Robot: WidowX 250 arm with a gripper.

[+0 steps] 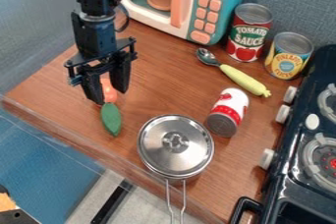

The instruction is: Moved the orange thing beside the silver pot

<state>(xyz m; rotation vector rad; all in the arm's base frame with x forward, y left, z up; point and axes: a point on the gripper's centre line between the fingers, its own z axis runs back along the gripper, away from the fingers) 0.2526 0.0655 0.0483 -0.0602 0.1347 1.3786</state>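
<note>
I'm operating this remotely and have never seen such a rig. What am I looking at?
One fixed camera looks down at a slant. The black machine is a robot arm. Its gripper is at the carrot, orange with a green end; I can't tell whether it is held. Also on the table: a lidded silver pot, a can on its side, a spoon, two standing cans and a toy microwave. The stove is at right.

Black claw (110, 95) at orange thing (109, 92), silver pot (176, 147), stove (289, 169)
</note>
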